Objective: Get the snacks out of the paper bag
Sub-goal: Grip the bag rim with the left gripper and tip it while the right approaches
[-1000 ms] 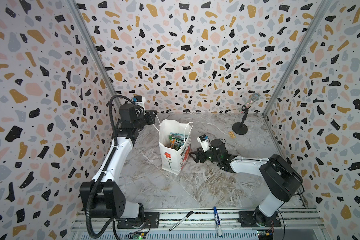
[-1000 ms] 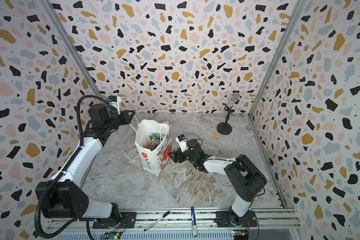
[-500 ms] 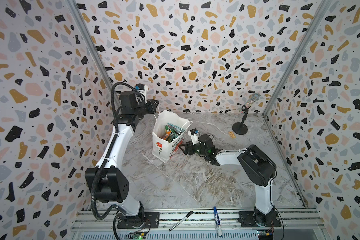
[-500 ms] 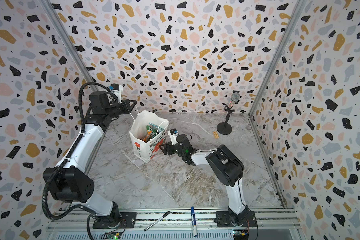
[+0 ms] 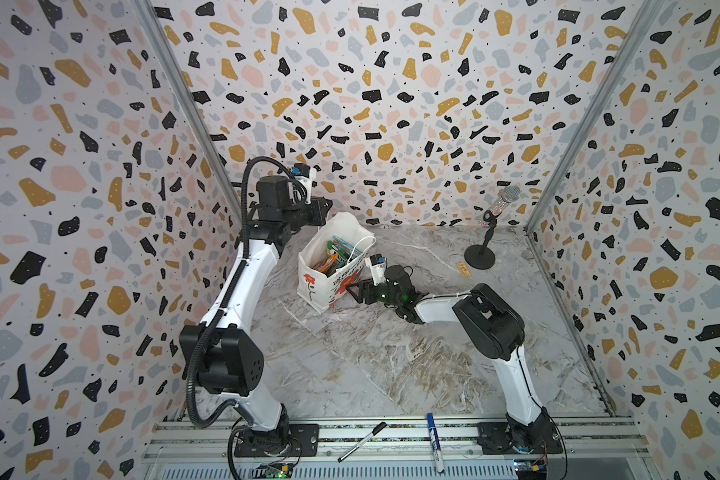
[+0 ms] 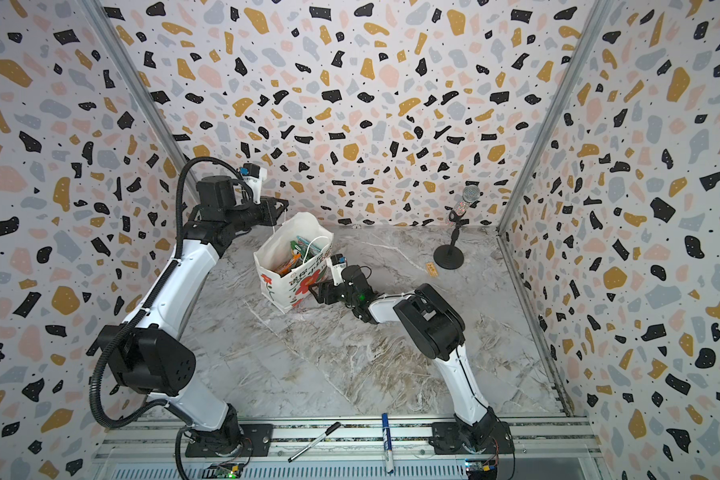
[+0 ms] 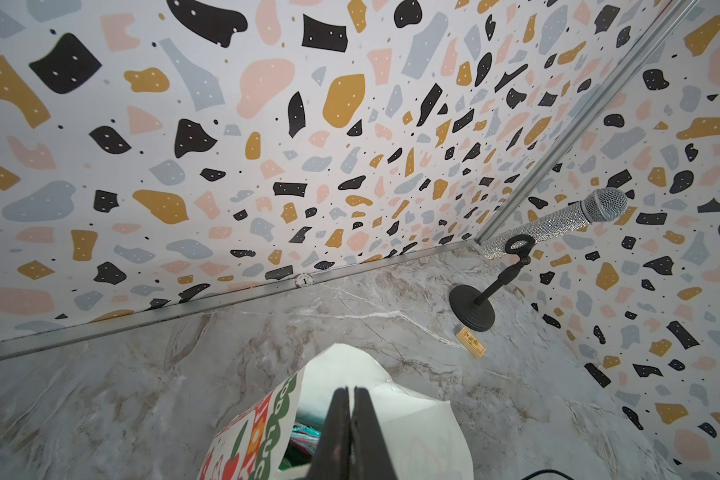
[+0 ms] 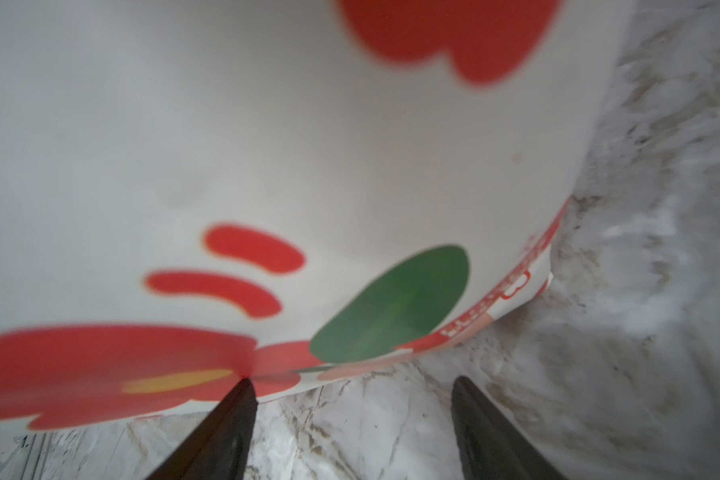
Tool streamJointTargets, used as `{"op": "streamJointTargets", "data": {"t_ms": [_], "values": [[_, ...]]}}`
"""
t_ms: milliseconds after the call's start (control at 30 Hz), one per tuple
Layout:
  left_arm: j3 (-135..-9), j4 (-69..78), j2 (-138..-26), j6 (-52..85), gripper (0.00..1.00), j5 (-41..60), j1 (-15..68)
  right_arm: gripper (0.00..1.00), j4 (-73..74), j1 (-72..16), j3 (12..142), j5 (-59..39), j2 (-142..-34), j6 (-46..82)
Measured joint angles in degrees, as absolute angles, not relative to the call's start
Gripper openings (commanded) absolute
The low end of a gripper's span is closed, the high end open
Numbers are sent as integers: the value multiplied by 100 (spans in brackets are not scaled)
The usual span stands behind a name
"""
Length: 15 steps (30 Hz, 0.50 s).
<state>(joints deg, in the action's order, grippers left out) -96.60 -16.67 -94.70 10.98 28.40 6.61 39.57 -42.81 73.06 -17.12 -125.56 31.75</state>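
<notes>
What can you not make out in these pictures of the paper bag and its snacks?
- Number of snacks: in both top views the walls of the paper bag hide all but their tops.
- Snack labels: too small to read in both top views.
- Bag's inside, left wrist view: mostly covered by the shut left gripper and cut off by the frame edge.
- Bag's print, right wrist view: blurred, too close to the open right gripper.
</notes>
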Motion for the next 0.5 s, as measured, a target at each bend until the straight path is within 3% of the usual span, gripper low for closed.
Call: {"op": "streamJointTargets", "data": {"t_ms": [500], "values": [[-8241, -1164, -8270, 985, 0, 2143, 1608, 80, 3857, -3013, 4381, -1306, -10025, 2840]]}}
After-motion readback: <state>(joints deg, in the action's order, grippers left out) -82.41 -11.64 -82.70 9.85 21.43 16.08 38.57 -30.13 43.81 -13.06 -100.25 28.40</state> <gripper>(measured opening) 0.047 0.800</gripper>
